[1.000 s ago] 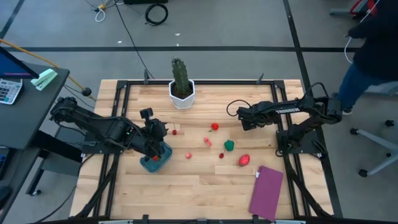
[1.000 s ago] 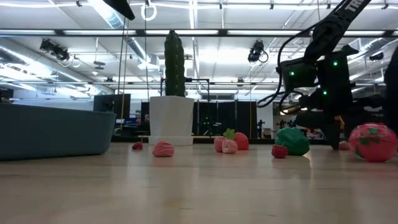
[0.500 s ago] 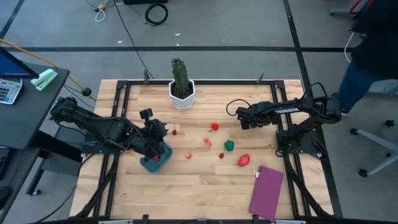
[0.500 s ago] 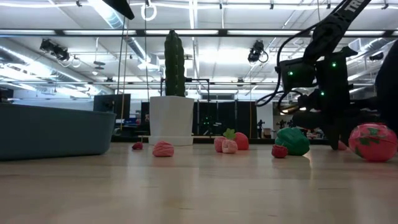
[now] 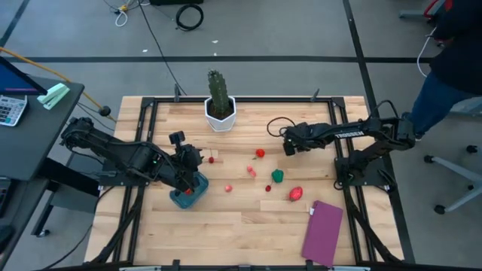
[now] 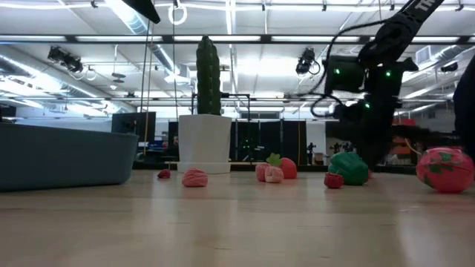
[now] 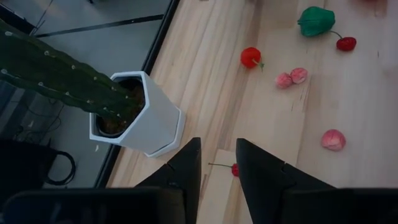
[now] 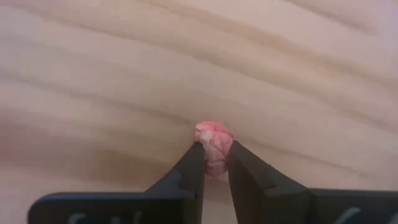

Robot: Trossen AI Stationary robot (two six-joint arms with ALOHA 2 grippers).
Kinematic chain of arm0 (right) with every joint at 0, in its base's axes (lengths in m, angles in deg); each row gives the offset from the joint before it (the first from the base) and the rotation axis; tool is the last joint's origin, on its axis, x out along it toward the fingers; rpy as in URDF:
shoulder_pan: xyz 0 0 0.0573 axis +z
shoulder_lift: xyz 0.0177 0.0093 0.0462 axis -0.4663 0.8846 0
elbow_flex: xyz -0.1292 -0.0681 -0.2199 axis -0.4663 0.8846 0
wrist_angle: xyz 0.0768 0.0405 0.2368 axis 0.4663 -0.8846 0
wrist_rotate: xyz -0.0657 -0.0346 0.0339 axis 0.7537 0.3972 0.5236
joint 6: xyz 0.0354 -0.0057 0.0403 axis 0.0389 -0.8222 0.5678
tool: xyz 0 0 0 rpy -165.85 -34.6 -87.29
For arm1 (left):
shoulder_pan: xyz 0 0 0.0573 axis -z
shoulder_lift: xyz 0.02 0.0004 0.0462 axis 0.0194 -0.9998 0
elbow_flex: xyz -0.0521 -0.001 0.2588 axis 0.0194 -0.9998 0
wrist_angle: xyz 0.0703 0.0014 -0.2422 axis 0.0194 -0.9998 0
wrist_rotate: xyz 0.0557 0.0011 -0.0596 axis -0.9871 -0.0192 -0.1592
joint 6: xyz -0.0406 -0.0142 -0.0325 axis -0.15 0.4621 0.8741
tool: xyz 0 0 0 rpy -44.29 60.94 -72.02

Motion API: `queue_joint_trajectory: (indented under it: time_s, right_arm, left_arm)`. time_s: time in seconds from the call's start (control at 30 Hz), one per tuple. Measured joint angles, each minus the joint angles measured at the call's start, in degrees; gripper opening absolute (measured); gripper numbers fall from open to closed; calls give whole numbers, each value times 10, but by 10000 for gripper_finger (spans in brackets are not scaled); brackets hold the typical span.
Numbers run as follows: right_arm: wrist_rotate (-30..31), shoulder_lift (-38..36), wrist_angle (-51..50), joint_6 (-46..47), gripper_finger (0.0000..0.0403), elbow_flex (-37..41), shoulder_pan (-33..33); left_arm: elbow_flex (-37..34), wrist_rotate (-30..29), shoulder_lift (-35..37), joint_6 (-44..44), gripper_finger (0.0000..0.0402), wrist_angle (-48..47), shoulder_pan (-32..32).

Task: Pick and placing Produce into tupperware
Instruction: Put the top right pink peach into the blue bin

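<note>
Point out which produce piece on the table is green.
The green piece lies mid-table in the high view, right of the small pink pair, with a red cherry beside it. Every other loose piece is red or pink.

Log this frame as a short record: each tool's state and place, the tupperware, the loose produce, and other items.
left tool: open, empty, by the tupperware
right tool: shut on a pink piece, above the table right of centre
tupperware: left part of table
loose produce: green piece, big red piece, several small red and pink ones mid-table
other: cactus at far edge, purple rectangle at near right
</note>
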Motion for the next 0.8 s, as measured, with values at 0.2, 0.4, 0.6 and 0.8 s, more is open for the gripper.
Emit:
queue_joint_trajectory:
  time_s: [0.2,0.4,0.6,0.8]
  right_arm:
    - [-65,-51,173,-64,59,0,33]
    - [-126,-84,366,-144,62,0,80]
    - [-145,-49,510,-183,66,-3,138]
    - [-143,48,516,-206,74,-85,172]
  left_arm:
    - [0,0,0,0,107,0,-1]
    - [0,-18,0,4,107,0,-1]
    - [0,-130,1,33,101,1,-1]
    - [0,-172,22,30,98,19,-9]
